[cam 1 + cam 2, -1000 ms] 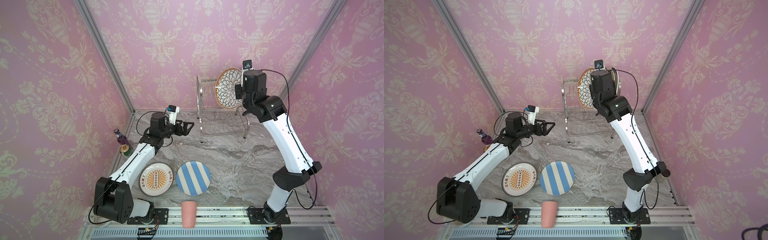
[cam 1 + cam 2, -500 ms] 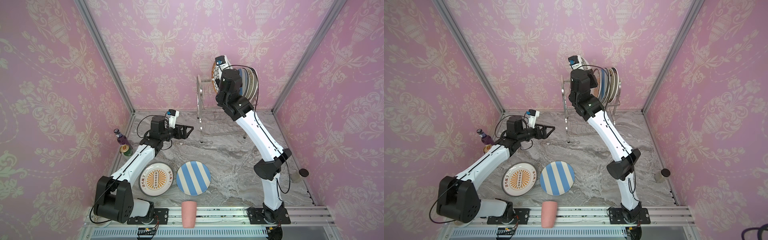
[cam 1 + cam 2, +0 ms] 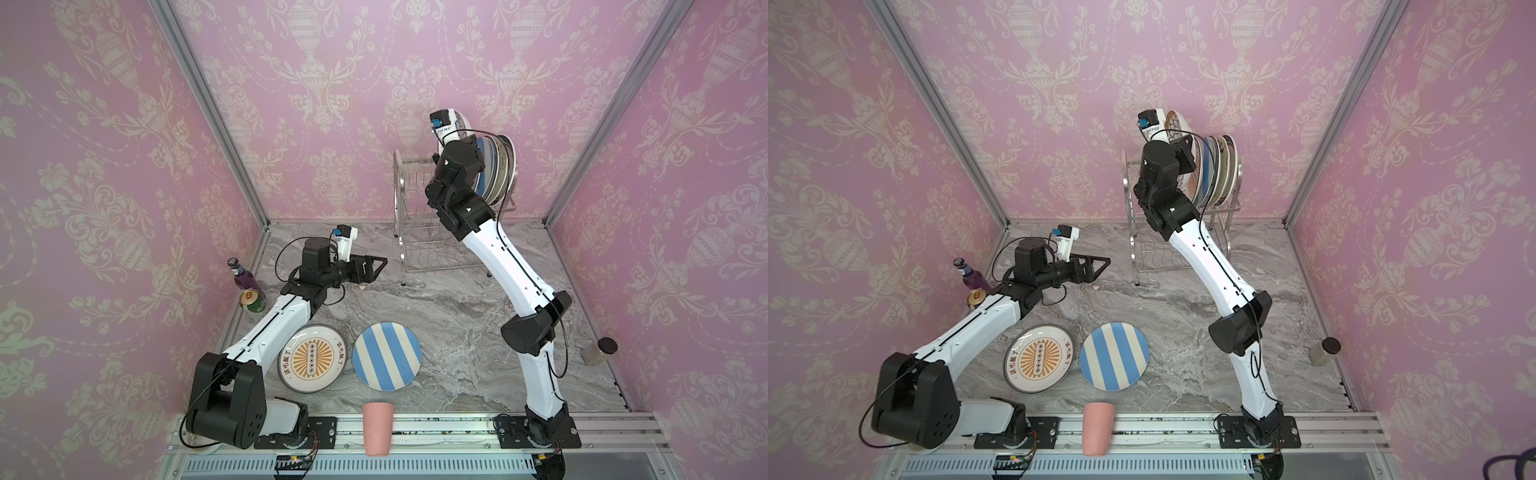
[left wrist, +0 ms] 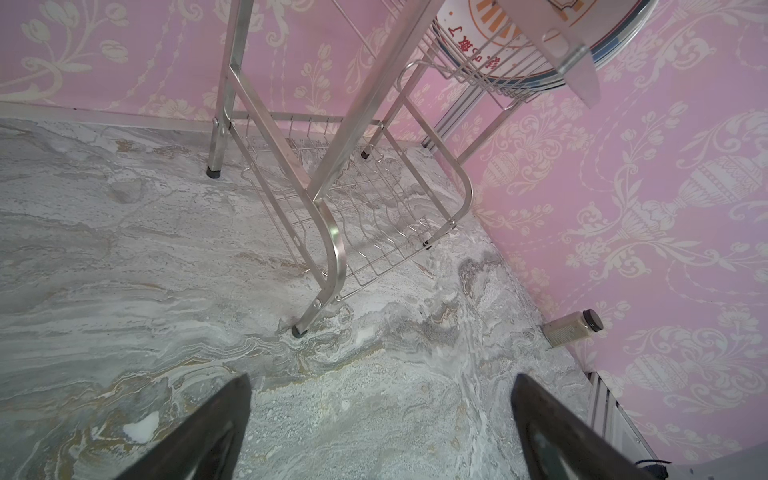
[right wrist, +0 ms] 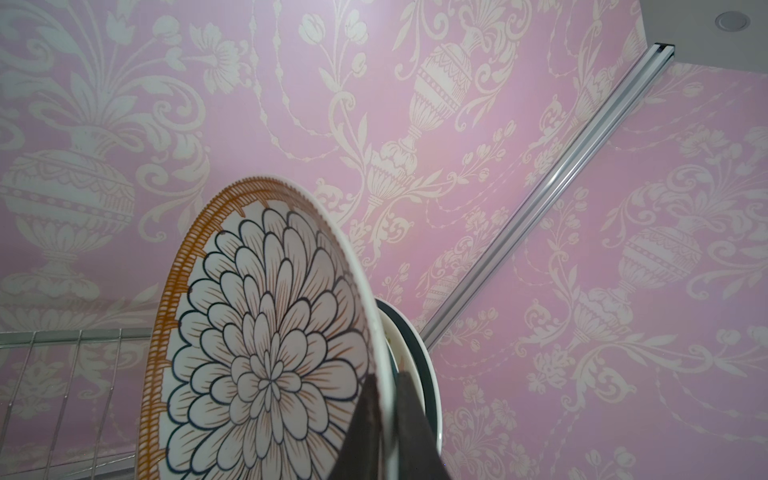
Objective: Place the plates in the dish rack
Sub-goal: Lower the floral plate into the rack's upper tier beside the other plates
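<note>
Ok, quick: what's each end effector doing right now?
Left end effector: open, holding nothing.
Right end effector: closed on the rim of the petal plate.

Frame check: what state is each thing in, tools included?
dish rack: upright on the table.
racked plates: standing on edge in the upper tier.
petal plate: held on edge over the upper tier, next to the racked plates.
right tool: shut on the petal plate's rim.
left tool: open, empty, above the table.
sunburst plate: flat, face up.
striped plate: flat, face up.
purple bottle: upright, capped.
</note>
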`<action>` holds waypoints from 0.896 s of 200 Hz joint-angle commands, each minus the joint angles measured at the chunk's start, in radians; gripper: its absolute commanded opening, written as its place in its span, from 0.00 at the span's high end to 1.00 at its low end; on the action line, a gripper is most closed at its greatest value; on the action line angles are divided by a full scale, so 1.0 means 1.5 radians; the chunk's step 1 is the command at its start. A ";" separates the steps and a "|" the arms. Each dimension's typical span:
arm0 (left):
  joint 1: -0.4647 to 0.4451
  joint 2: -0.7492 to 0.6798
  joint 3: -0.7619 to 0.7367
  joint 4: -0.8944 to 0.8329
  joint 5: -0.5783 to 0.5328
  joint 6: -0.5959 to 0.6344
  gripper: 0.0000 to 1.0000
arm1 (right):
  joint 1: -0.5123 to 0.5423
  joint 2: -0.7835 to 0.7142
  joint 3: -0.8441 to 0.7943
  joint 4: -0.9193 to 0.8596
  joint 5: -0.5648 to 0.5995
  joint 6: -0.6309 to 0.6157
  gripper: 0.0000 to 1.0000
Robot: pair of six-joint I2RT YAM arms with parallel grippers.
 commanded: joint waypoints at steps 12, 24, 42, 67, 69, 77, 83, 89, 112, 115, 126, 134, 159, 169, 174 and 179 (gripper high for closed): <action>0.007 -0.023 -0.013 0.011 0.016 -0.013 0.01 | -0.005 -0.005 -0.008 0.104 0.008 -0.003 1.00; 0.007 -0.022 -0.015 0.011 0.018 -0.013 0.01 | -0.006 -0.001 -0.011 0.105 0.009 -0.002 1.00; 0.010 -0.024 -0.016 0.011 0.019 -0.012 0.01 | -0.010 0.003 -0.010 0.100 0.016 0.005 1.00; 0.014 -0.023 -0.019 0.015 0.023 -0.014 0.01 | -0.016 0.007 -0.013 0.088 0.017 0.018 1.00; 0.014 -0.023 -0.019 0.015 0.023 -0.014 0.01 | -0.016 0.008 -0.012 0.087 0.017 0.019 1.00; 0.015 -0.023 -0.020 0.014 0.024 -0.013 0.01 | -0.017 0.010 -0.015 0.086 0.019 0.021 1.00; 0.016 -0.023 -0.019 0.013 0.025 -0.013 0.01 | -0.018 0.012 -0.015 0.084 0.021 0.021 1.00; 0.017 -0.023 -0.019 0.014 0.025 -0.012 0.01 | -0.018 0.014 -0.017 0.083 0.023 0.023 1.00; 0.020 -0.022 -0.020 0.011 0.027 -0.011 0.01 | -0.024 0.019 -0.021 0.086 0.033 0.020 1.00; 0.021 -0.023 -0.020 0.011 0.027 -0.011 0.01 | -0.024 0.020 -0.022 0.085 0.033 0.019 1.00; 0.021 -0.023 -0.021 0.013 0.027 -0.010 0.01 | -0.026 0.018 -0.027 0.084 0.034 0.022 1.00; 0.023 -0.022 -0.019 0.014 0.029 -0.010 0.01 | -0.025 0.017 -0.032 0.084 0.034 0.023 1.00; 0.024 -0.017 -0.015 0.018 0.033 -0.011 0.01 | -0.025 0.017 -0.042 0.084 0.034 0.030 1.00; 0.024 -0.017 -0.014 0.018 0.034 -0.010 0.01 | -0.025 0.019 -0.044 0.084 0.035 0.031 1.00; 0.024 -0.017 -0.014 0.018 0.034 -0.010 0.01 | -0.025 0.019 -0.045 0.084 0.034 0.033 1.00; 0.026 -0.016 -0.014 0.017 0.034 -0.010 0.01 | -0.025 0.020 -0.047 0.083 0.033 0.037 1.00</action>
